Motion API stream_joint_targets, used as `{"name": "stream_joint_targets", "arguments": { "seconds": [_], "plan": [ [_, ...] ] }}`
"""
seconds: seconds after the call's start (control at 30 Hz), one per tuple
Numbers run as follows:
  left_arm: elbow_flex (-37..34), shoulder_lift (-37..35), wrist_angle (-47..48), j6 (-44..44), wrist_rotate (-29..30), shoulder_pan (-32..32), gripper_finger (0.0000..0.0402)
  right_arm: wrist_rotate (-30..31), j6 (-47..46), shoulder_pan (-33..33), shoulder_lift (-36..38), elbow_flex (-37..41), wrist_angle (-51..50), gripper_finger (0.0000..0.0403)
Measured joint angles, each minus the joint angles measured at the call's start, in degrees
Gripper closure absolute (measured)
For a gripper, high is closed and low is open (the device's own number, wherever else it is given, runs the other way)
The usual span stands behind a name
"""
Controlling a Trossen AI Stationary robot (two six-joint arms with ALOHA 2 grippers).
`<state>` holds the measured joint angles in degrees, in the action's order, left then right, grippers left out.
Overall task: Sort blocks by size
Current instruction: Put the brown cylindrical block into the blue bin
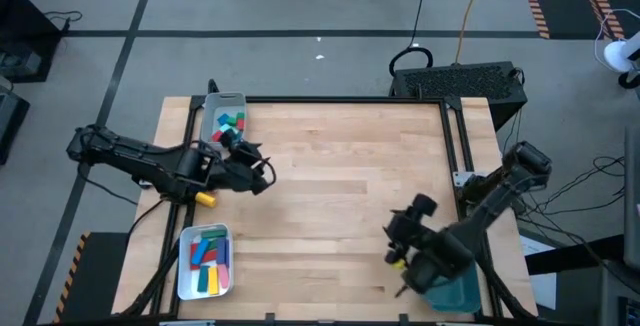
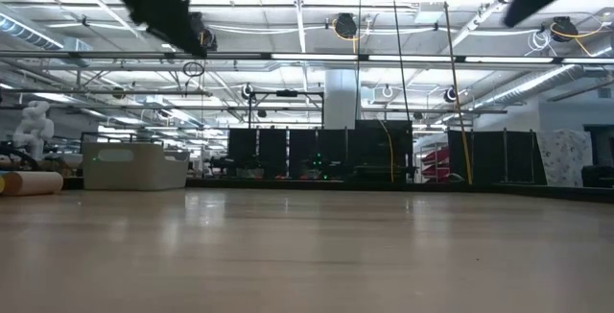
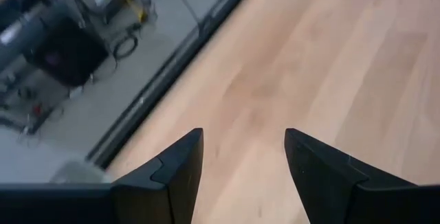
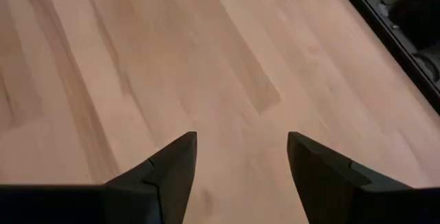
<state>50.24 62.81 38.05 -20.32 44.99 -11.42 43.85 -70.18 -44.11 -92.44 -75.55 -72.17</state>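
Blocks (image 1: 232,122) in grey tray (image 1: 213,103), more in white tray (image 1: 186,284), both pincers spread, empty

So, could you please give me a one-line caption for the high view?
Both arms hover with open fingers over the wooden table; sorted blocks fill the white tray.

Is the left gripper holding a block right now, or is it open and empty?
Open and empty: the left gripper shows two dark fingers spread apart, with only the bare light wooden table between them.
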Motion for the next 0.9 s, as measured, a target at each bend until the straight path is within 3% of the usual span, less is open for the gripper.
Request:
{"name": "stream_joint_targets", "arguments": {
  "seconds": [0.2, 0.33, 0.43, 0.63, 0.9],
  "plan": [
    [0.0, -0.01, 15.28, -17.94, -6.3, -0.36, 0.0194, 0.06, 13.49, 7.38, 0.0, 0.0, 9.8, 0.0193],
    [-0.02, 0.65, 22.02, -26.13, -10.7, 0.82, 0.0194, 4.01, 20.94, 10.13, 0.0, 0.0, 16.21, 0.0193],
    [-0.02, 2.19, 26.68, -29.11, -11.65, 2.22, 0.0194, 7.26, 23.76, 11.45, 0.0, 0.0, 19.76, 0.0193],
    [-0.04, 8.95, 31.39, -33.59, -16.49, 5.48, 0.0194, 7.46, 25.88, 14.45, 0.0, 1.49, 20.32, 0.0193],
    [-0.07, 18.39, 37.2, -36.71, -23.93, 8.29, 0.0194, 4.9, 25.82, 20.16, -0.04, 12.62, 30.06, 0.0193]
  ]
}}
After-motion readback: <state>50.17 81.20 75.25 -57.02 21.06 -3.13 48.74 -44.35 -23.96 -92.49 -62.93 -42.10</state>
